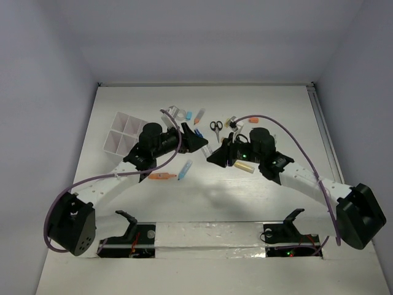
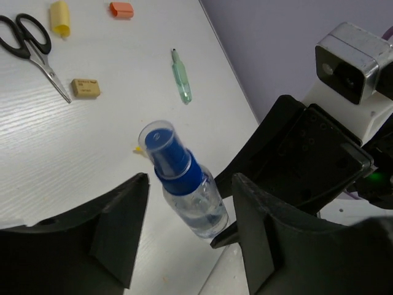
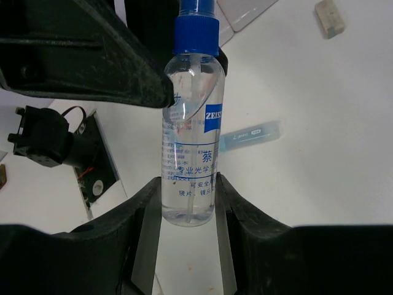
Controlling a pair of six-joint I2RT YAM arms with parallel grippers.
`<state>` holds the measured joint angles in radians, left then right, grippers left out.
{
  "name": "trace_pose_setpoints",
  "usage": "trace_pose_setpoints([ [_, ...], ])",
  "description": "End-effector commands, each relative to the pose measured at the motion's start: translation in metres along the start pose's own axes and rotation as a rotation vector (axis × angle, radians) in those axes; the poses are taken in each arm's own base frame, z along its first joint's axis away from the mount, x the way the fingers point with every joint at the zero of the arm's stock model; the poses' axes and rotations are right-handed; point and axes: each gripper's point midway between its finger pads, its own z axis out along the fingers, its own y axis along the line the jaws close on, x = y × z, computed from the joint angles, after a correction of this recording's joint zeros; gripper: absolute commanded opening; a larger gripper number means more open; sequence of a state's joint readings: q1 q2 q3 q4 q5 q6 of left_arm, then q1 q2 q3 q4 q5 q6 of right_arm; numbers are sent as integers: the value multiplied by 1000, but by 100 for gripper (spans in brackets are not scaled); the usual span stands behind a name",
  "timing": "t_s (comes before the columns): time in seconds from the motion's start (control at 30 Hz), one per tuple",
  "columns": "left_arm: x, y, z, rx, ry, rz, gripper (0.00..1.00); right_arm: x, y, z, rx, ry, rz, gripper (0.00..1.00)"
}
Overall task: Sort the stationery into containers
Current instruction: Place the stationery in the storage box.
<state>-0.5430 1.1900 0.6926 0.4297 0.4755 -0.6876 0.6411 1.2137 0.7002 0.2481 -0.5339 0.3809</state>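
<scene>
My right gripper [image 3: 187, 196] is shut on the lower body of a clear bottle [image 3: 190, 135] with a blue cap and holds it above the table. My left gripper [image 2: 190, 193] is open, with its fingers on either side of the same bottle [image 2: 187, 184] and not touching it. In the top view the two grippers meet at mid-table, left [image 1: 199, 145] and right [image 1: 215, 157]. The white compartment box [image 1: 126, 135] stands at the left. Black-handled scissors [image 1: 216, 126], an orange pen [image 1: 161, 177] and a blue pen [image 1: 185, 169] lie on the table.
The left wrist view shows scissors [image 2: 31, 43], a yellow cap [image 2: 60, 17], an orange cap [image 2: 121, 9], a tan eraser [image 2: 86, 87] and a green pen [image 2: 180, 77]. A blue item [image 3: 249, 136] lies below the bottle. A yellow marker [image 1: 244, 166] lies under the right arm.
</scene>
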Motion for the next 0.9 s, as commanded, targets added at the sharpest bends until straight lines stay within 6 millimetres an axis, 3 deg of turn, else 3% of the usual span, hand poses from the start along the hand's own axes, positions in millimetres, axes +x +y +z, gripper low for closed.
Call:
trace_pose_setpoints([
  [0.0,-31,-27,4,73,-89,78,52,-19,20,7,-77,-48,-57,9],
  [0.03,-32,-26,5,66,-91,76,45,-18,19,9,-75,-44,-56,9],
  [0.23,-27,-28,7,80,-80,68,31,-15,19,13,-77,-37,-49,9],
  [0.3,-24,-27,9,84,-62,61,32,-15,19,13,-75,-40,-47,9],
  [0.37,-19,-26,10,88,-35,62,46,-15,19,12,-74,-42,-48,9],
  [0.43,-15,-23,11,75,-14,59,53,-17,19,11,-70,-47,-52,9],
  [0.57,-8,-21,13,72,9,60,51,-17,19,10,-63,-52,-54,9],
  [0.73,-10,-23,12,73,10,65,34,-18,17,9,-53,-59,-54,9],
  [0.87,-4,-28,14,102,58,62,41,-24,15,6,-27,-88,-60,9],
])
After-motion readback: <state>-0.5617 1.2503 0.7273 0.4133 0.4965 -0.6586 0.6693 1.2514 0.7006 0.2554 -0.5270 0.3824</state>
